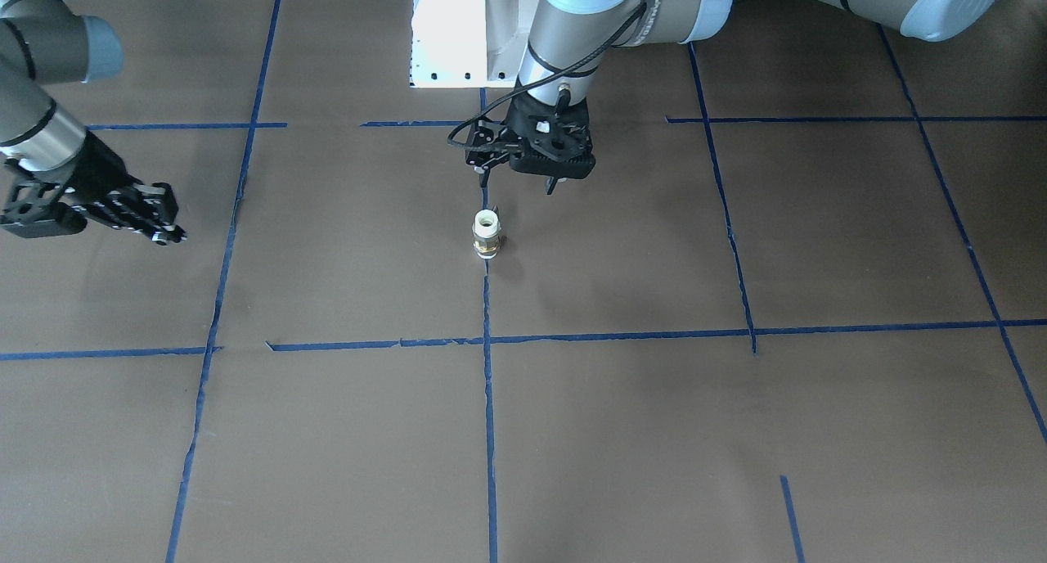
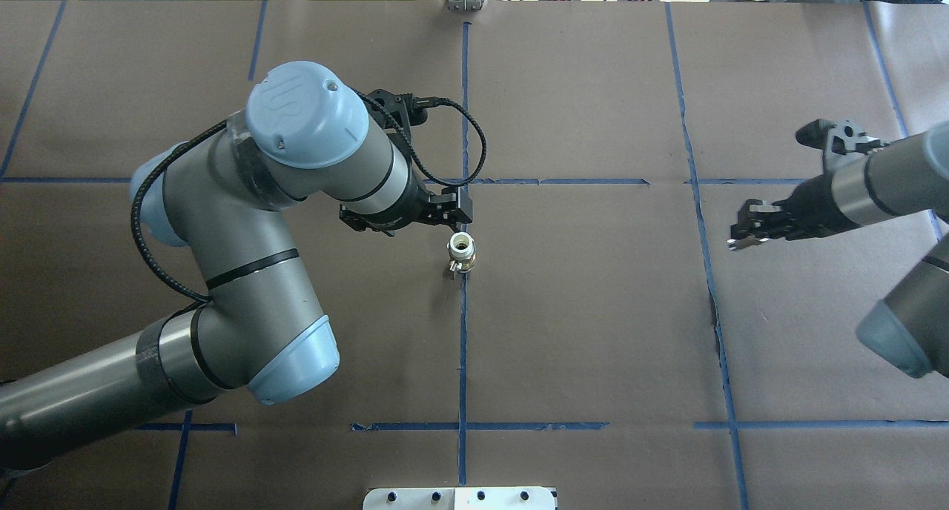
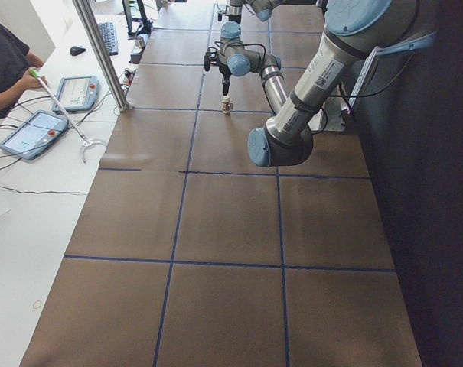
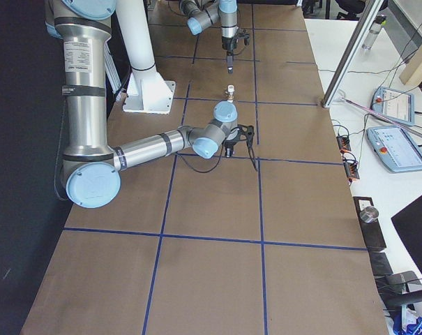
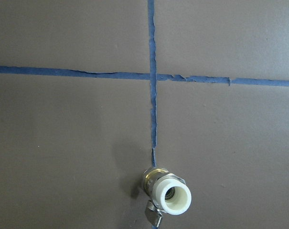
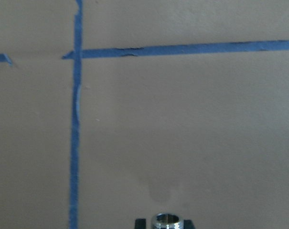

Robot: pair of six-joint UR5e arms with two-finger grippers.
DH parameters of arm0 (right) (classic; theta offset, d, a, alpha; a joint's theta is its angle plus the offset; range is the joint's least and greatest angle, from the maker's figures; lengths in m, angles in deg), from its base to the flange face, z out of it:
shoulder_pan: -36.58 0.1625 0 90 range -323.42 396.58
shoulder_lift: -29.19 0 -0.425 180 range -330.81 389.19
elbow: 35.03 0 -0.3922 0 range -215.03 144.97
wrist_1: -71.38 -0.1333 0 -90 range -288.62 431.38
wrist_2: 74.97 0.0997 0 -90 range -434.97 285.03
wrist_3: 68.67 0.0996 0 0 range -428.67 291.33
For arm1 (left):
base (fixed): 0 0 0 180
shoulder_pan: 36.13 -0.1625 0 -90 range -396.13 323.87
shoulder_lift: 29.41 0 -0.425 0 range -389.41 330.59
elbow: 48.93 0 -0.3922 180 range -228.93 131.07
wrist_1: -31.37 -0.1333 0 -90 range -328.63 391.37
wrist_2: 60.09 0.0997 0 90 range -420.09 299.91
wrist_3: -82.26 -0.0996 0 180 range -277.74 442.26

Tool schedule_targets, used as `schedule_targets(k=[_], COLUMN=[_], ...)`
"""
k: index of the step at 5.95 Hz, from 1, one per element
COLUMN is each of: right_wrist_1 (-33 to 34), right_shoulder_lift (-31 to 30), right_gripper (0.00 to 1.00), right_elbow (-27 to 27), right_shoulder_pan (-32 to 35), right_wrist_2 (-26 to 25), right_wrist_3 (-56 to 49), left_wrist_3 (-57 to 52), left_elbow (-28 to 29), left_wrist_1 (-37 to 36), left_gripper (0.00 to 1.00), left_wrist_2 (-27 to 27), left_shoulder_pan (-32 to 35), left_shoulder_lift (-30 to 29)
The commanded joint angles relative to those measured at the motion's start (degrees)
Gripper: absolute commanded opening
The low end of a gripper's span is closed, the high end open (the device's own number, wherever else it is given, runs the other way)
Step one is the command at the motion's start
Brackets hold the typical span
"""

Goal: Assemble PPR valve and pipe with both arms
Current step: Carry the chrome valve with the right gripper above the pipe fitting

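Note:
The valve (image 1: 487,234) stands upright at the table's centre on a blue tape line, its white PPR socket on top, brass body and small handle below; it also shows in the overhead view (image 2: 461,252) and the left wrist view (image 5: 170,195). My left gripper (image 1: 515,183) hangs open and empty just above and beside it, away from the robot base (image 2: 452,215). My right gripper (image 2: 741,236) is far off to the side (image 1: 168,231), shut on a short pipe fitting, whose chrome threaded rim (image 6: 167,220) shows between the fingers.
The white robot base plate (image 1: 458,39) is behind the valve. Blue tape lines (image 2: 463,347) divide the brown table cover. Tablets (image 3: 36,131) and a metal post (image 3: 101,53) stand on the operators' side bench.

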Motion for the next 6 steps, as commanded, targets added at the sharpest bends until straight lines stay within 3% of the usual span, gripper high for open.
schedule_targets(k=[1, 3, 4, 6], right_wrist_1=[8.6, 25.8, 26.5, 26.7], right_shoulder_lift=[15.7, 30.7, 35.2, 38.3], right_gripper=[0.0, 0.0, 0.0, 0.0], right_elbow=[-0.3, 0.8, 3.6, 7.2], right_shoulder_pan=[-6.5, -12.5, -13.4, -14.9], right_wrist_2=[-1.9, -9.1, -9.4, -10.7], right_wrist_3=[16.5, 20.1, 23.7, 25.4], left_wrist_3=[-0.1, -0.2, -0.2, -0.2], left_elbow=[-2.7, -5.9, -6.6, -7.4], left_wrist_1=[0.0, 0.0, 0.0, 0.8], left_gripper=[0.93, 0.93, 0.93, 0.93], left_wrist_2=[0.0, 0.1, 0.1, 0.2], left_shoulder_pan=[0.8, 1.6, 1.7, 1.7], left_shoulder_lift=[3.0, 7.6, 9.8, 11.2])
